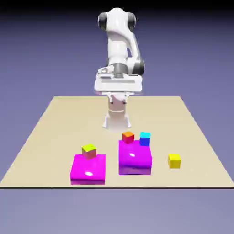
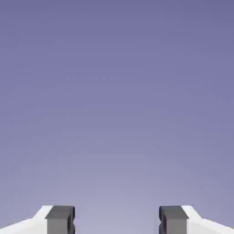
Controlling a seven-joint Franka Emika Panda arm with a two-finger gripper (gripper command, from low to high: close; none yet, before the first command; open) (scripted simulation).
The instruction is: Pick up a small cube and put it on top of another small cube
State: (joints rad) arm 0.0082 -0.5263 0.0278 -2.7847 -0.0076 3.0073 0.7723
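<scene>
Tool (image 2: 117,221) empty, jaws apart, high at far end; should descend squarely over small plain yellow cube (image 1: 174,160), near right of counter (image 1: 45,132).

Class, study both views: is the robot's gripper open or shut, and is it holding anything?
Open and empty. In the hand view the gripper shows two grey fingertips set wide apart, with only plain backdrop between them.

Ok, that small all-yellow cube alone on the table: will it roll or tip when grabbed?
The yellow cube probably won't roll: flat faces, sitting square on the table. It looks rigid, and likely light. Nothing beside it should hinder a grasp.
</scene>
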